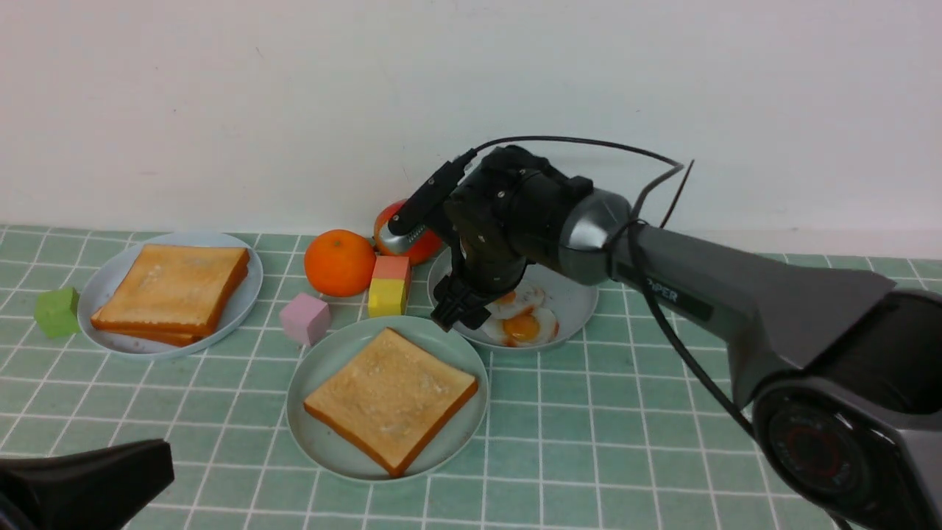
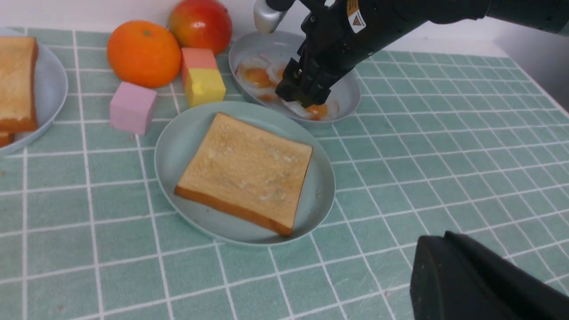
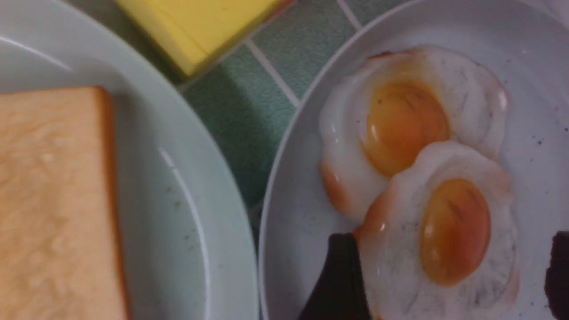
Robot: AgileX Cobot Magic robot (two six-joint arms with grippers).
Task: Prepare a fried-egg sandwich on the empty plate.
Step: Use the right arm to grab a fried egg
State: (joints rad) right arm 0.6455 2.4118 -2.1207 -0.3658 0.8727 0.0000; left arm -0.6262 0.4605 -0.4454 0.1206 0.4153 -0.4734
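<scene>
The empty plate (image 1: 309, 434), mint green, holds one golden toast slice (image 1: 390, 397) at the table's middle. Behind it on the right, a pale plate (image 1: 574, 302) carries three fried eggs (image 1: 526, 326). My right gripper (image 3: 451, 240) hangs low over that plate, open, its black fingers (image 3: 340, 275) standing on either side of one egg (image 3: 449, 231). One finger is at the egg's white edge. In the front view the right gripper (image 1: 452, 316) covers part of the eggs. My left gripper (image 2: 444, 242) is shut with nothing in it, near the front left corner.
A second pale plate (image 1: 103, 280) at the far left holds stacked toast slices (image 1: 171, 288). An orange (image 1: 340, 262), a red fruit (image 1: 423, 246), a red-and-yellow block (image 1: 388, 285) and a pink cube (image 1: 305, 318) crowd behind the mint plate. A green cube (image 1: 57, 312) sits far left.
</scene>
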